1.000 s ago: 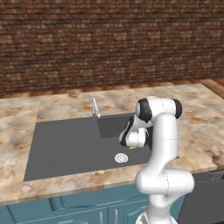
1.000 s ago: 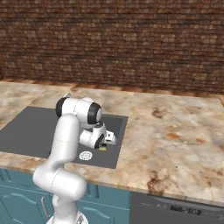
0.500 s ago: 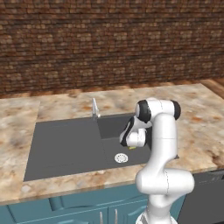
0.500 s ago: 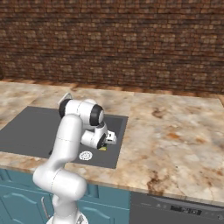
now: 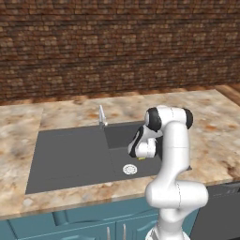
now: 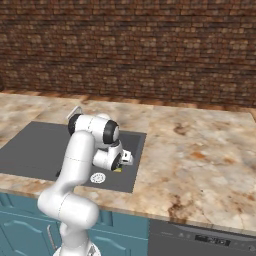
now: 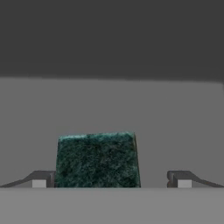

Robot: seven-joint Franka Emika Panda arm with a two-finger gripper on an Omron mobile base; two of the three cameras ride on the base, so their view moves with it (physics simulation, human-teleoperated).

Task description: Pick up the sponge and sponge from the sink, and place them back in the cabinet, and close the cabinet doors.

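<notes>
One sponge (image 7: pixel 97 159) lies on the floor of the dark grey sink (image 5: pixel 70 157), its dark green scouring face up. My gripper (image 7: pixel 111 181) is open and hangs low over it, with the sponge between the two fingertips (image 7: pixel 39 180) and touching neither. From the base cameras, a sliver of the sponge's yellow body (image 5: pixel 141 158) (image 6: pixel 118 170) peeks out under the white hand (image 5: pixel 140 145) (image 6: pixel 112 157), near the sink's right wall. The cabinet and the cabinet doors are in view below the counter.
The round white drain (image 5: pixel 130 169) (image 6: pixel 98 177) sits just left of the hand. A small silver faucet (image 5: pixel 101 116) stands at the sink's back rim. Tan marble counter (image 6: pixel 200 155) frames the basin, a brick wall (image 5: pixel 117 47) rises behind, and teal drawers (image 5: pixel 93 220) run below.
</notes>
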